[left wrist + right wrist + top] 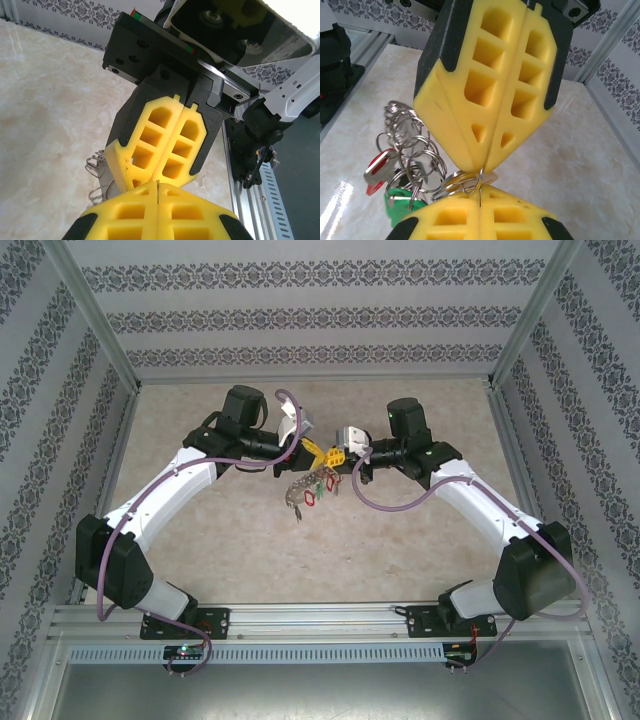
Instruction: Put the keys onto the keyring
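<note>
Keyring (478, 184) located over the middle of the table (400, 550), held between the 2 arms; its thin wire passes through the spot where the 2 sets of tips meet nose to nose. Left gripper (483, 167): yellow pads together, clamped on the wire. Right gripper (479, 200): pads likewise together, apparently nipping the same wire just beside the left's hold; exact purchase hidden in the seam. Keys (312, 490) hang in a cluster on the near side of the grippers; 2 red tags (376, 169) and 1 green tag (400, 206) are visible among several small rings (417, 150). Assessment: step in hand is working the wire to take a key; the 2 holds sit very close, so keep 1 grip firm, move the other slowly along the wire, and avoid twisting, lest the wire slip free.
</note>
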Motion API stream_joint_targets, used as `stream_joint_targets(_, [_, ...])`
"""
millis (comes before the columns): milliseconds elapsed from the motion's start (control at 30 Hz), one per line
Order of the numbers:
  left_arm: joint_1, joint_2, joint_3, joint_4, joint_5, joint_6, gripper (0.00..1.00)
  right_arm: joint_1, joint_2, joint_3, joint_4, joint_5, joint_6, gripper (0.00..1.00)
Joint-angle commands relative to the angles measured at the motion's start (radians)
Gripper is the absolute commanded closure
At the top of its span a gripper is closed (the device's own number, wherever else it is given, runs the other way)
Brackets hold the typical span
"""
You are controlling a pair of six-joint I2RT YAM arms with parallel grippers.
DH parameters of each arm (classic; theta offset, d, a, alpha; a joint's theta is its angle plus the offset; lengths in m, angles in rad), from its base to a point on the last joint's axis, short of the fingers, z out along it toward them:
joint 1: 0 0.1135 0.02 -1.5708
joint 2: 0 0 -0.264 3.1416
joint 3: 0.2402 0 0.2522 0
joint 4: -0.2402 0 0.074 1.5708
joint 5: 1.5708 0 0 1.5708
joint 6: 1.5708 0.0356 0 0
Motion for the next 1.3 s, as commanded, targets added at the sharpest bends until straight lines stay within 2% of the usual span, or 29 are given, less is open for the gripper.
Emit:
stream_joint_targets(0, [-0.011, -0.006, 0.001, 0.047, 0.043, 0.023, 1.0, 0.011, -0.006, 0.01, 0.026, -0.079, 0.005, 1.0])
stream_joint_targets(133, [-0.011, -0.013, -0.01, 0.049, 0.04, 0.028, 1.0, 0.007, -0.005, 0.001, 0.036, -0.076, 0.04, 1.0])
stream_joint_targets(400, [-0.011, -0.033, -0.055, 0.067, 0.032, 0.071, 1.0, -0.011, 0.014, -0.025, 0.125, -0.071, 0.293, 1.0])
stream_joint_targets(767, [-0.01, -0.043, -0.127, 0.092, 0.011, 0.145, 1.0, -0.026, 0.042, -0.055, 0.195, -0.059, 0.517, 1.0])
stream_joint_targets(933, [-0.009, -0.013, -0.172, 0.103, -0.015, 0.164, 1.0, -0.037, 0.04, -0.093, 0.214, 0.034, 0.572, 1.0])
stream_joint_targets(1033, [-0.01, 0.008, -0.198, 0.132, -0.014, 0.148, 1.0, -0.065, 0.005, -0.146, 0.252, 0.05, 0.591, 0.92])
stream_joint_targets(1133, [-0.008, 0.014, -0.216, 0.16, -0.017, 0.127, 1.0, -0.074, -0.068, -0.219, 0.237, 0.072, 0.521, 0.75])
stream_joint_targets(1267, [-0.007, 0.026, -0.218, 0.165, -0.025, 0.121, 1.0, -0.061, -0.142, -0.311, 0.238, 0.051, 0.462, 0.72])
